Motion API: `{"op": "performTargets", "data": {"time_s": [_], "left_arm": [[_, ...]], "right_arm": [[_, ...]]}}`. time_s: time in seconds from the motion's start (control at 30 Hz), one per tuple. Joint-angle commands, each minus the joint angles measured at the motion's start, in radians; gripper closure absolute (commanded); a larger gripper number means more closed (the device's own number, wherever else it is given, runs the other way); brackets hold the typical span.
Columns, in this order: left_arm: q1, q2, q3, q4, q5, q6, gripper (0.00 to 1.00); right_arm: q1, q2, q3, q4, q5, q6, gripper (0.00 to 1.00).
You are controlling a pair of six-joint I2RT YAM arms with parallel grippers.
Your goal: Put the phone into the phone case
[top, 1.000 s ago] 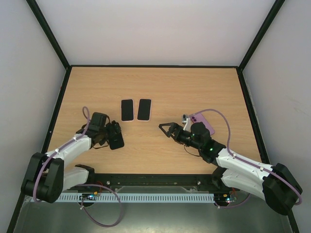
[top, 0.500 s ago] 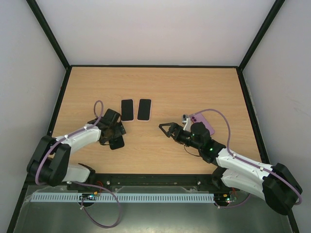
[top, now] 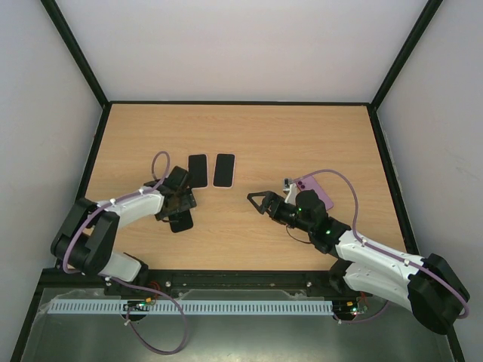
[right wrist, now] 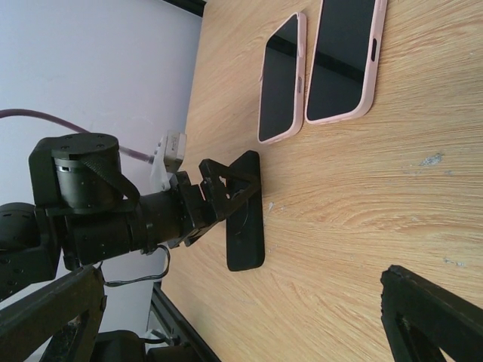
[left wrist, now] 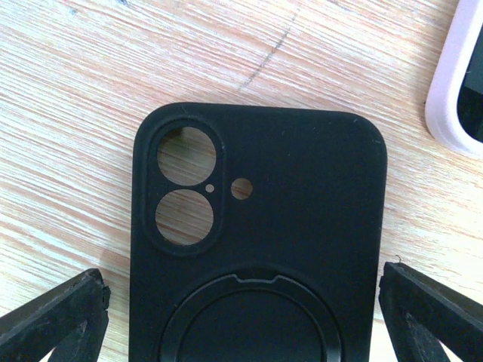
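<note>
Having swung inward, the left hand [left wrist: 241,302] straddles the black case [left wrist: 302,188], wide open.

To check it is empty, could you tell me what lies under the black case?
Through the camera cutouts of the black case, wood of the table shows, so no phone there. Its solid back hides the rest.
</note>
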Motion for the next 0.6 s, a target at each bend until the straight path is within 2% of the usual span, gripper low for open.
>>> {"op": "performTargets", "data": {"time_s": [0.0,0.27,0.57], "left_arm": [[-0.012,0.052,0.013,-0.056,-0.024,0.011,0.03],[-0.03,0.096,0.029,-0.055,-0.031,0.021,0.08],[-0.031,0.035,0.011,-0.01,0.064,0.02,0.22]], "right_arm": [[0.007,-0.016,0.012,-0.004,0.023,-0.014,0.03],[0.007,-0.017,0.011,-0.012,0.021,-0.018,0.03],[0.008,0.022,0.013,0.017,-0.026,-0.006,0.02]]}}
